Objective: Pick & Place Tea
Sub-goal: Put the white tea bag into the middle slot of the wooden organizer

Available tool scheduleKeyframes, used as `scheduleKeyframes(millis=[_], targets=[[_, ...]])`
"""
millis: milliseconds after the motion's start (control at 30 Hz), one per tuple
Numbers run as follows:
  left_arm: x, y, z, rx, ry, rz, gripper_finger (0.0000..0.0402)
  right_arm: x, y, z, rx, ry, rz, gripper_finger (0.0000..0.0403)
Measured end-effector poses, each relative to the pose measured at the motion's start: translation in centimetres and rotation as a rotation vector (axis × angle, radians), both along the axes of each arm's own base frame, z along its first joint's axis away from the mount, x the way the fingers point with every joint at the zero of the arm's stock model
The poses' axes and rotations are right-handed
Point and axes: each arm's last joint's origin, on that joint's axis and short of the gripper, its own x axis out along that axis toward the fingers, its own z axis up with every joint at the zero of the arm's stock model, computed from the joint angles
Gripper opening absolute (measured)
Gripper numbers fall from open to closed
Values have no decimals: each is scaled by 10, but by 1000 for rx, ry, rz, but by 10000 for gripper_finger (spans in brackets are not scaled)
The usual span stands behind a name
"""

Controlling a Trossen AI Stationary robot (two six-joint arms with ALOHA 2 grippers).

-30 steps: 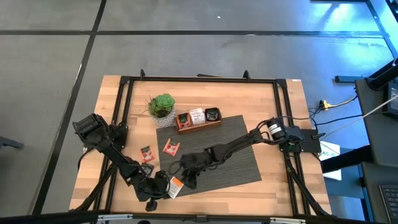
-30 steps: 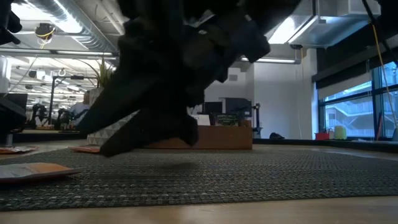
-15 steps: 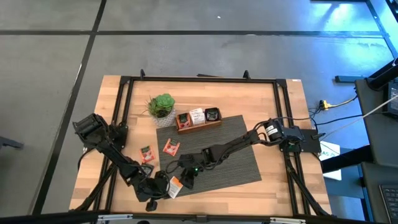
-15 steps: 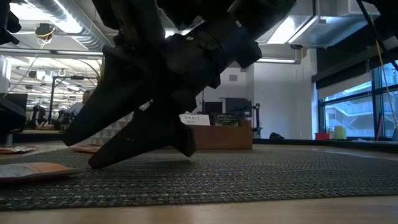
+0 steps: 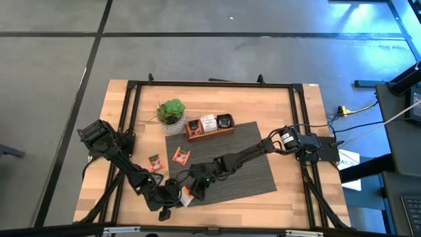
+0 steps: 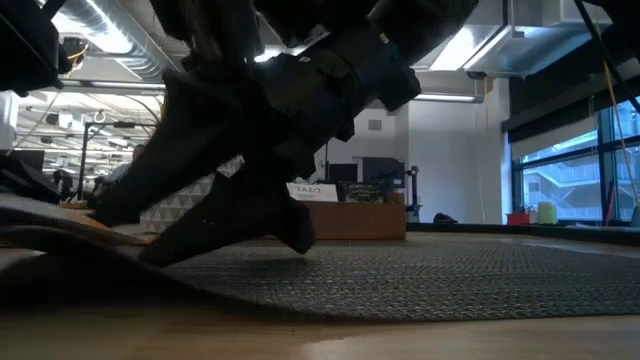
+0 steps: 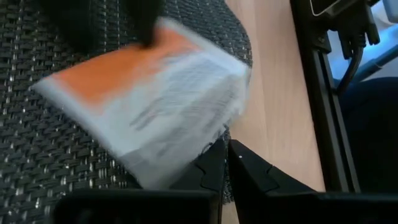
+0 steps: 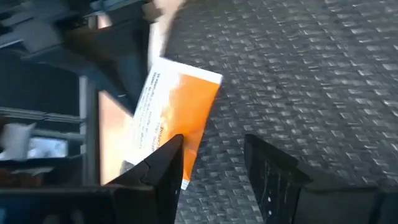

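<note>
Mat corner [image 6: 60, 245] newly lifted, left pincer [image 5: 176, 197] pinching sachet [image 7: 149, 99].

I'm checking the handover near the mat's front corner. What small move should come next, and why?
Probably the right gripper should ease forward around the orange-and-white sachet and close. Its fingers stand open just short of it, while the left gripper is shut on the sachet's edge, lifted off the mat.
</note>
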Motion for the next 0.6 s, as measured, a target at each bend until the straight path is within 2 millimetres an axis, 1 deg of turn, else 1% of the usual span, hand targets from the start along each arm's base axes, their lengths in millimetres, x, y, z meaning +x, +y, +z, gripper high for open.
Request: scheduleKeyframes(millis=[133, 433, 600], targets=[[0, 0, 0, -6, 3, 6, 18, 2, 5, 4, 58, -40, 58, 170], [-1, -1, 0, -24, 10, 20, 19, 2, 4, 4, 57, -46, 53, 170], [-1, -1, 0, -25, 13, 18, 18, 5, 7, 10, 106, -109, 97, 170]])
